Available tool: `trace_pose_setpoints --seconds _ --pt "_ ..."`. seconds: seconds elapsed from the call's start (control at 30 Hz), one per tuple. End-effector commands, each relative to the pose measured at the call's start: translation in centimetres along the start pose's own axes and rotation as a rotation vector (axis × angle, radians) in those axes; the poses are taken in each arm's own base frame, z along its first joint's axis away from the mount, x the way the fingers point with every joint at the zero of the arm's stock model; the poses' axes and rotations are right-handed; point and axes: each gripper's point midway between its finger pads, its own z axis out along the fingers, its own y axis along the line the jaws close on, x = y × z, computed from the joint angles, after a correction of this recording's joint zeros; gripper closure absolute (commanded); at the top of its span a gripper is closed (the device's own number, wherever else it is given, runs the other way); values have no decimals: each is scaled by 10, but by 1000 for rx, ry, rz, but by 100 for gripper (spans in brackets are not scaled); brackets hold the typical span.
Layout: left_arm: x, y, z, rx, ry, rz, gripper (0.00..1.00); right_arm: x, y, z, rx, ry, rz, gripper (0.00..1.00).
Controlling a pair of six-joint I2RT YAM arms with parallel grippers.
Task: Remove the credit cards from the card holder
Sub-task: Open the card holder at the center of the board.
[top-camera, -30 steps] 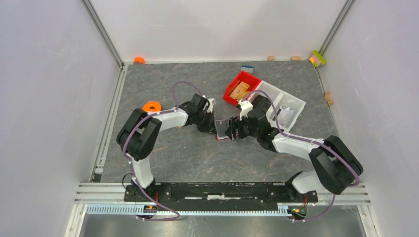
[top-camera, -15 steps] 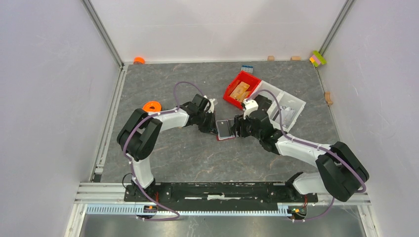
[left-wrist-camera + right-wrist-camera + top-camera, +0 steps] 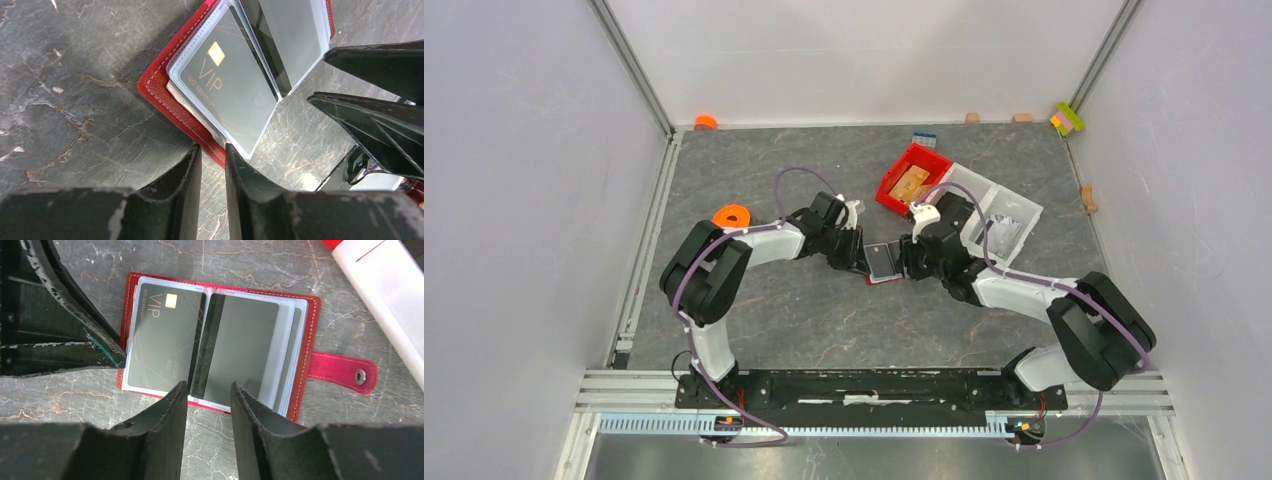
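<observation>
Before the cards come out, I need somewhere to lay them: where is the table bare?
Bare: the wide strip of table between the card holder and the base rail, and the back-left stretch behind the orange ring. Crowded: around the holder, and back right by the red bin and white tray.

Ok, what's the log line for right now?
card holder: open flat | credit cards: inside sleeves | left gripper: slightly open | right gripper: open

Red card holder (image 3: 307,340) with white stitching holds grey, gold-lettered credit cards (image 3: 160,337).
</observation>
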Motion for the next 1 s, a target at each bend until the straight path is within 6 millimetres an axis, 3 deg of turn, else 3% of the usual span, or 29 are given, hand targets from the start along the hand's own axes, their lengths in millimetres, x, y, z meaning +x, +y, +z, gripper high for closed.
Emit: trace_pose_setpoints --seconds 0.0,0.37,0.53,0.73,0.97 --pt "-19 -23 -13 115 -83 17 68 -13 9 9 -27 -4 -4 59" --pt "-27 -33 -21 229 -145 -28 55 4 4 22 -39 75 47 73" --pt "-27 -33 -20 243 -148 -44 41 8 4 24 -49 91 61 74" --pt "-25 -28 -12 240 -129 -71 37 9 6 24 -61 94 66 75" --pt "-26 4 -13 97 -140 -138 30 9 2 23 -44 94 72 75"
